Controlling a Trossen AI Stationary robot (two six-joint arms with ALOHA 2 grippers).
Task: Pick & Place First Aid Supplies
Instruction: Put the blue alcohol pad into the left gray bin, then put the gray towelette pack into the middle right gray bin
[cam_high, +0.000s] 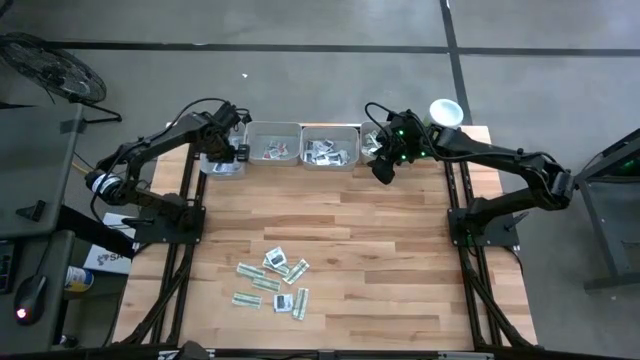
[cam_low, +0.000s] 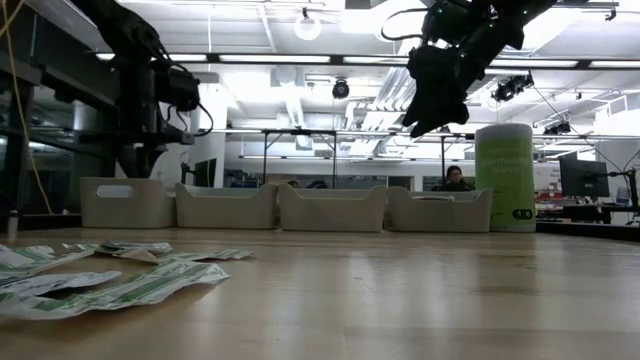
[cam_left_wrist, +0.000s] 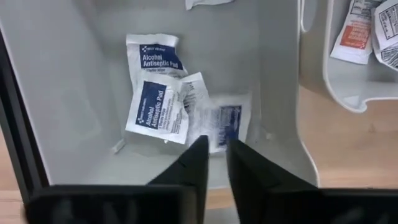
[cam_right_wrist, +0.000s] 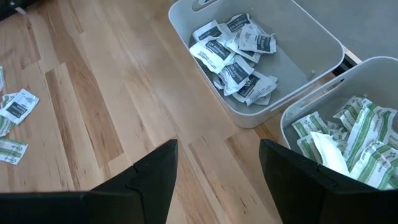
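Several loose first aid supplies (cam_high: 272, 280), green-white strips and squarish white sachets, lie flat on the wooden table near its front edge. My left gripper (cam_left_wrist: 214, 146) points down into the leftmost grey tray (cam_high: 222, 165), open by a narrow gap with nothing between the fingers. Just beyond its fingertips a white and blue sachet (cam_left_wrist: 222, 121) shows blurred, beside two alcohol pads (cam_left_wrist: 158, 102) on the tray floor. My right gripper (cam_right_wrist: 217, 155) hangs open above the table, on the near side of the two rightmost trays, holding nothing.
Four grey trays stand in a row along the far edge. One (cam_right_wrist: 242, 59) holds white sachets with dark marks. The rightmost (cam_right_wrist: 348, 140) holds green-white strips. A tall pale green tub (cam_low: 505, 175) with a white lid stands at the far right. Bare wood lies mid-table.
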